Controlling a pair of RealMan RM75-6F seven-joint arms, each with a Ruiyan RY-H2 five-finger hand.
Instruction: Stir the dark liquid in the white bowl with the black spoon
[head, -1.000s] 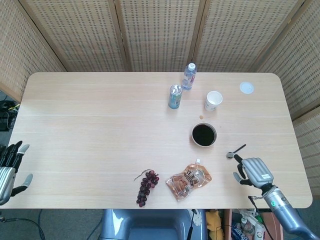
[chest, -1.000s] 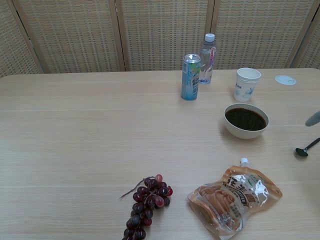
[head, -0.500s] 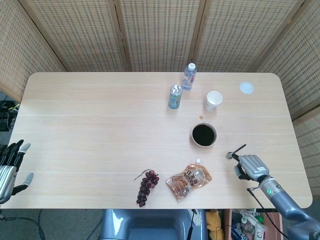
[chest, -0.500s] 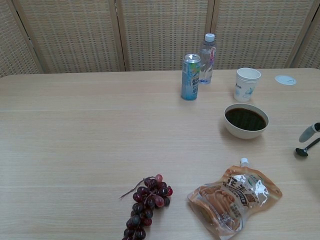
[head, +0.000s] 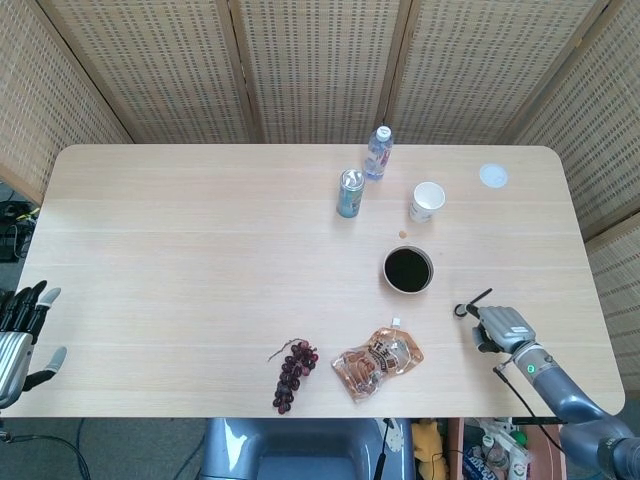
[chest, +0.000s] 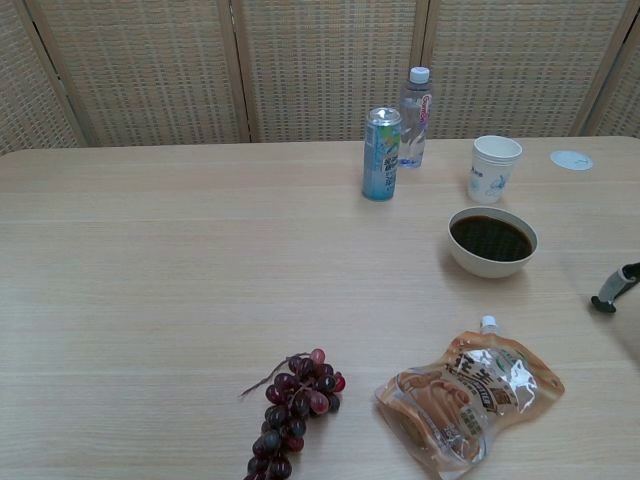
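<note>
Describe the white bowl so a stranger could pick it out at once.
Start at the wooden table and look at its right half, nearer the robot than the white paper cup. The white bowl sits there, alone among its neighbours in being low, wide and filled with dark liquid.

Light wooden table (head: 200, 240) with rounded corners carried everything. Landmark was the white bowl of dark liquid (head: 408, 270). Behind it: white paper cup (head: 427, 201), teal drink can (head: 350, 194), clear plastic bottle (head: 377, 152); small white round lid (head: 493, 176) far back-right. In front of it: orange snack pouch (head: 377, 364), dark red grape bunch (head: 292, 374). Black spoon (head: 472, 302) lay right-front of it.
</note>
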